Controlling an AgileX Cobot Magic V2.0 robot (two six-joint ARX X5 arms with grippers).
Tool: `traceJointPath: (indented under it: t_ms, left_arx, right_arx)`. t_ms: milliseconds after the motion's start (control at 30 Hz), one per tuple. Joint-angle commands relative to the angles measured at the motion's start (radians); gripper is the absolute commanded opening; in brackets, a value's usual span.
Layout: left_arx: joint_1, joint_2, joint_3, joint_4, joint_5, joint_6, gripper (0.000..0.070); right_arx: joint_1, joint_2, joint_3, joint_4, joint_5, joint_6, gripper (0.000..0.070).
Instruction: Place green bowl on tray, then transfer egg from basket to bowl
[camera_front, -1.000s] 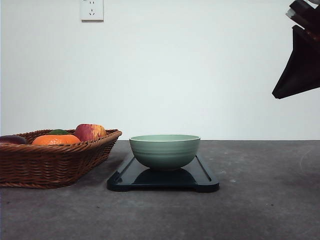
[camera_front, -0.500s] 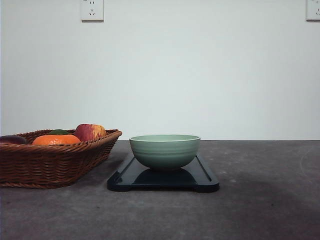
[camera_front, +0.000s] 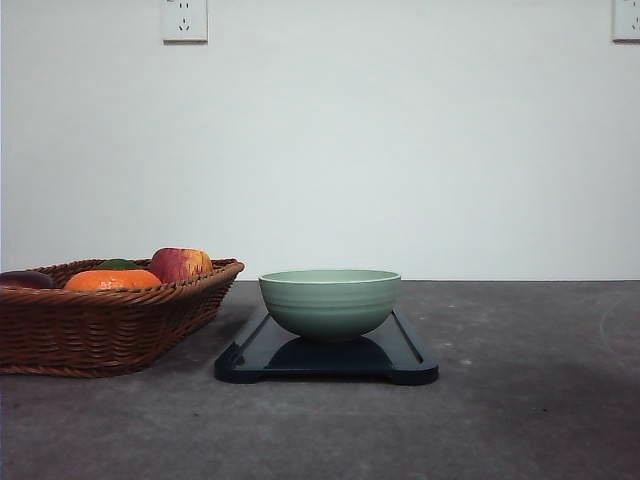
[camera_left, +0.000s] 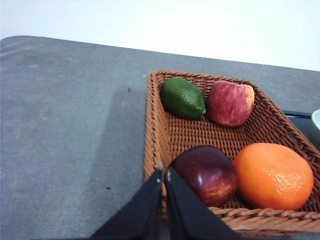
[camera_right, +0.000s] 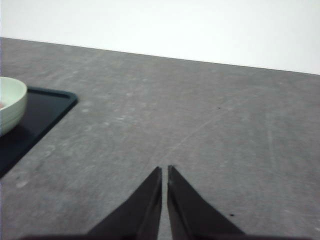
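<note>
The green bowl (camera_front: 329, 300) stands upright on the dark tray (camera_front: 400, 360) at the table's middle. The wicker basket (camera_front: 100, 330) sits just left of the tray. The egg is hidden; the basket shows fruit, and the bowl's inside cannot be seen. My left gripper (camera_left: 164, 171) hangs shut and holding nothing over the basket's (camera_left: 200, 132) near rim, beside a dark red fruit. My right gripper (camera_right: 164, 170) is shut and holding nothing above bare table, well to the right of the tray (camera_right: 45, 107) and the bowl (camera_right: 10, 102).
In the basket lie a green lime (camera_left: 183, 97), a red apple (camera_left: 230, 102), a dark red fruit (camera_left: 207, 172) and an orange (camera_left: 273, 175). Grey tabletop (camera_right: 200, 125) spreads right of the tray. A white wall with sockets (camera_front: 184, 19) stands behind.
The right arm's dark shape at the front view's upper right one second ago has left that view. Bowl, tray and basket have not moved.
</note>
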Motion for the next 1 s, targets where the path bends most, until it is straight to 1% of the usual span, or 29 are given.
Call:
traceJointPath:
  t_ms: [0,200,400,967]
  left_arx:
    - [0.001,-0.002,-0.019,-0.007,-0.002,0.010,0.0000]
    - [0.001,-0.002,-0.019,-0.008,-0.002,0.010,0.0000]
    - [0.001,-0.002,-0.019,-0.008,-0.002,0.010,0.0000]
    - [0.001,-0.002,-0.019,-0.008,-0.002,0.010,0.0000]
  right_arx:
    - [0.003,0.004,-0.005,0.001,0.012,0.019,0.0012]
    - [0.003,0.004,-0.005,0.002,0.019,0.021,0.0012]
    - [0.003,0.004,-0.004,0.029,0.019,0.021,0.0012]
    - [0.003,0.004,-0.004,0.029,0.019,0.021,0.0012]
